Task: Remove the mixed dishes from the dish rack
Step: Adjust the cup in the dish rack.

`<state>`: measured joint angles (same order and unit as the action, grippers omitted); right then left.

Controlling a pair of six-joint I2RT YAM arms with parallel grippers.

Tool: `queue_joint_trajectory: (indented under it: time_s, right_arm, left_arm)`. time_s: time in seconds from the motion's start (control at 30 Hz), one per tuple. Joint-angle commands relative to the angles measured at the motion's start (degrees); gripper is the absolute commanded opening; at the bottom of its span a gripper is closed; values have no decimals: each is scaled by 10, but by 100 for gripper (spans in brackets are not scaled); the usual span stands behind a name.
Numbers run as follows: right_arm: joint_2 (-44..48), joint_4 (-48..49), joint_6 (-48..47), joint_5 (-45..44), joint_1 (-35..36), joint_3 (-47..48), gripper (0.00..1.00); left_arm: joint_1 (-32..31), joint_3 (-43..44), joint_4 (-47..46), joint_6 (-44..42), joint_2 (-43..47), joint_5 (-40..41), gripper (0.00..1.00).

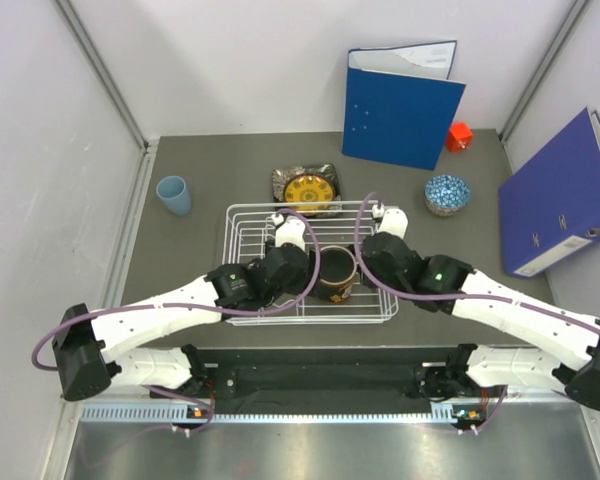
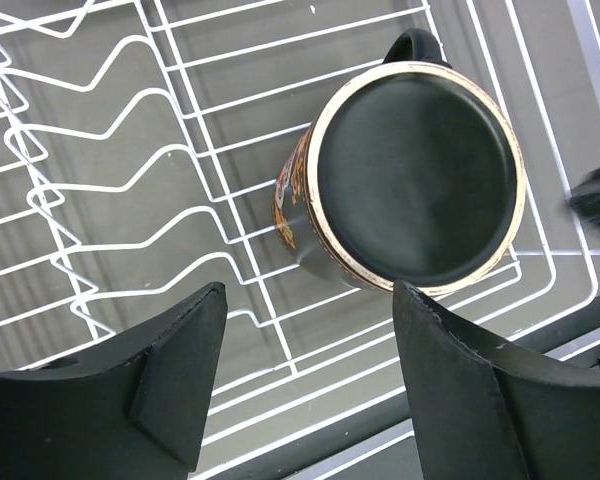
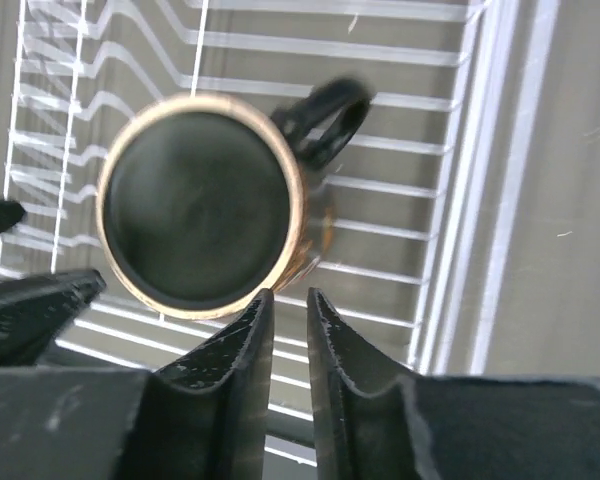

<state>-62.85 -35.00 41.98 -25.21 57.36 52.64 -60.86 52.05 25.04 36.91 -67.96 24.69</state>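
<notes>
Four out, one to go, by the look of it: the cup stood on the desk well left of the rack, the bowl sat off to the rack's far right, and just behind the rack the yellow dish rested on the black plate. Only the mug was in the rack, mouth down on the wire floor, right of middle and toward the near side, with the wavy dividers to its left bare. Both arms were crowded over it. The left arm had its jaws spread wide and holding nothing, and in its wrist view the mug lay just ahead of them and a little to the right. The right arm came in from the other side with jaws drawn narrow, only a slit between them. Their tips were right at the pale ring of the mug's upturned base, and nothing showed pinched in the gap. Whether a tip was touching the ring, the blurred wrist view could not settle. So the mug was not yet gripped. What remained, as I judged it, was to take hold of it, lift it over the rack's raised side and set it down on the desk among the others.
</notes>
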Motion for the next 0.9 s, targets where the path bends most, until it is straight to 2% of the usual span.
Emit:
queue_joint_trajectory:
  time_s: [0.0,0.17,0.2,0.3,0.37,0.5,0.73,0.87]
  right_arm:
    - [31,-49,-27,-103,2,79,22]
    - [-19,-17,-79,-100,-39,111,22]
    - [-31,-8,-86,-79,-64,113,20]
    - [-77,35,-102,-51,-103,113,3]
    - [-106,56,-112,-34,-121,113,0]
    - [-158,91,-124,0,-161,136,0]
    - [-220,114,-148,4,-175,180,0]
    - [-252,125,-158,23,-177,202,0]
  left_arm:
    - [-1,11,-5,-7,8,3,72]
    - [-1,9,-21,2,-20,-38,68]
    - [-1,11,-23,4,-30,-45,67]
    - [-1,14,-33,12,-38,-61,63]
    - [-3,13,-40,12,-38,-68,60]
    - [-5,12,-52,8,-37,-78,53]
    - [-7,10,-42,10,-2,-69,50]
    - [-7,6,-47,11,12,-91,49]
